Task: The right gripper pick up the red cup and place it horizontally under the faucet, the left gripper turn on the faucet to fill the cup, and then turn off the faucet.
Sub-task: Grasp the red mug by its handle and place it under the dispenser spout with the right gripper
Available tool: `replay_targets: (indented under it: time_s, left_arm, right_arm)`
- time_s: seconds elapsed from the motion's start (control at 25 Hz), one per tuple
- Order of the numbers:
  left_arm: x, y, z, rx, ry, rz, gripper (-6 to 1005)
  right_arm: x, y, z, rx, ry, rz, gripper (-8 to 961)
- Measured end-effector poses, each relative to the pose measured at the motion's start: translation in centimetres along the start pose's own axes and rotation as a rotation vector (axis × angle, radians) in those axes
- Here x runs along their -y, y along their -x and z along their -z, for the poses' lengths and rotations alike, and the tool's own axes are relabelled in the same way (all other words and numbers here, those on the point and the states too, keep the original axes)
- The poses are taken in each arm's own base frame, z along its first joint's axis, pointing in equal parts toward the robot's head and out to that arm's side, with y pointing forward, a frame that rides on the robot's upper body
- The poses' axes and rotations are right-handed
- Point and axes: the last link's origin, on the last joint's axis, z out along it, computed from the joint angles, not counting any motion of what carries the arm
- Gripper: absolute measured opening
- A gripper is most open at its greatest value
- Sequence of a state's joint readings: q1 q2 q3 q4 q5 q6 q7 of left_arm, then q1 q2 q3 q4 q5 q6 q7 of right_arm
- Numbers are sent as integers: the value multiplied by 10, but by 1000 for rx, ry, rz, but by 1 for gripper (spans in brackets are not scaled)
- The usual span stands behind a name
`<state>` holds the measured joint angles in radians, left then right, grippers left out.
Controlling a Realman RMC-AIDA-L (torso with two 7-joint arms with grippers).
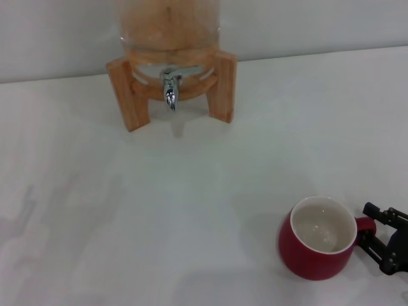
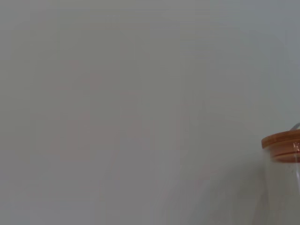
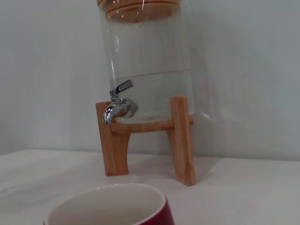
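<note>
The red cup (image 1: 317, 241) stands upright on the white table at the near right, its off-white inside showing and its small handle (image 1: 364, 224) pointing right. My right gripper (image 1: 373, 233) reaches in from the right edge, open, with one black finger on each side of the handle. The cup's rim (image 3: 108, 206) fills the near edge of the right wrist view. The chrome faucet (image 1: 169, 90) hangs from the clear dispenser at the back, its lever (image 3: 123, 86) slanting up and its spout down, with nothing beneath it. My left gripper is out of view.
The dispenser (image 3: 147, 61), partly filled with water, sits on a wooden stand (image 1: 131, 95) against the pale wall. Its wooden lid (image 2: 282, 145) shows at the edge of the left wrist view. White tabletop (image 1: 159, 210) stretches between stand and cup.
</note>
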<state>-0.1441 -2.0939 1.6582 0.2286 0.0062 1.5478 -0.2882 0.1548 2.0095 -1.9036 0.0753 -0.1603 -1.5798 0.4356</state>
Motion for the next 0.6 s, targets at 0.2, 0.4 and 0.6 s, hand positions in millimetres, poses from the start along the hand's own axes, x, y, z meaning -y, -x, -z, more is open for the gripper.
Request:
replay_targets:
  time_s: [0.2,0.4,0.6]
  left_arm:
    - [0,0,0,0,0,0,841]
    - [0,0,0,0,0,0,840]
    - [0,0,0,0,0,0,840]
  right_arm:
    - [-1,1,-2,3,11,1,457]
    - [-2,1,-2,7,15,0,276]
    - [-2,2,-3,13,18,1,180]
